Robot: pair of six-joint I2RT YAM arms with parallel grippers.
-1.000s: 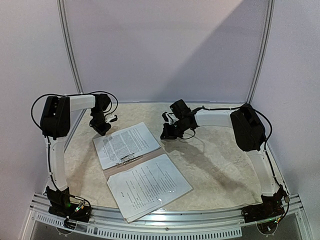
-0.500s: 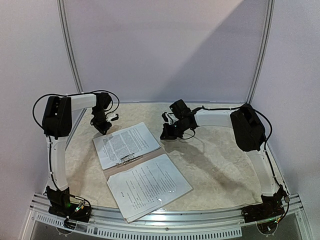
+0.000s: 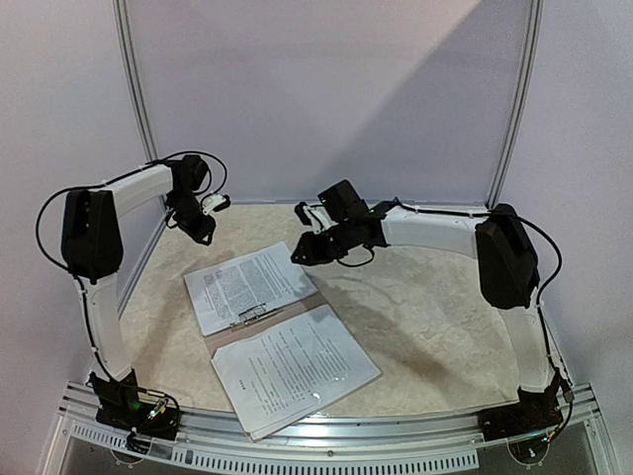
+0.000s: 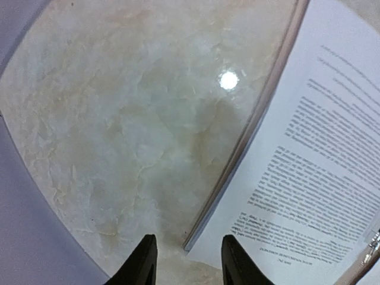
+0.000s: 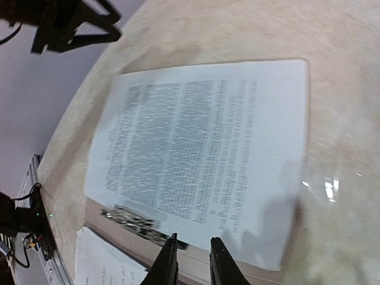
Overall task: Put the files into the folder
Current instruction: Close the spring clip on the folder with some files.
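The left gripper point(image 3: 203, 230) is hovering above the far-left corner of the table point(image 3: 425, 307), its claw standing moderately wide with nothing between the fingers; in its wrist view it is looking down on bare tabletop just beside the left edge of the far stack of files point(image 3: 247, 282). That stack is lying face up left of the table's centre, and a thin tan border is showing beneath its edge, so it is resting on the open folder point(image 3: 293, 309). The silver clip point(image 3: 251, 316) is sitting at the near edge of this stack, over the tan strip that is running between the two stacks; whether it is actually pinning the sheets I cannot tell. The near stack of files point(image 3: 297, 366) is lying just beyond that strip, reaching down toward the near edge of the table, and whether a folder flap is lying under it is hidden. The right gripper point(image 3: 300, 255) is hanging above the far right corner of the far stack, toward the far edge of the table, its claw narrow but parted and carrying nothing. Judging by this layout, the task is looking well advanced: both stacks are lying on or against the open cover. What is probably remaining is securing them and closing the folder, which is not yet done.
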